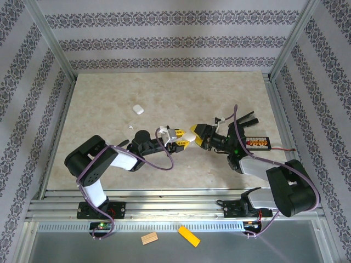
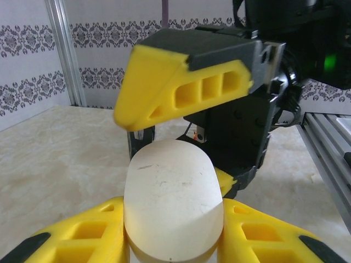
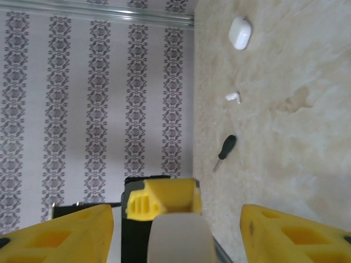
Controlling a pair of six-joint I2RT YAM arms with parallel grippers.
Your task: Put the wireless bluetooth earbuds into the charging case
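Note:
My left gripper is shut on a white pill-shaped charging case, which is closed and sticks forward from the yellow fingers. The two grippers meet tip to tip at the table's middle, left gripper and right gripper. My right gripper is open, its fingers standing above and below the far end of the case with gaps on both sides. One of the wireless bluetooth earbuds, tiny, white and stemmed, lies on the table. A second white case lies further back, closed.
A small black-handled screwdriver lies on the marble table near the earbud. A small abacus with orange beads sits at the right edge. Aluminium frame rails border the table.

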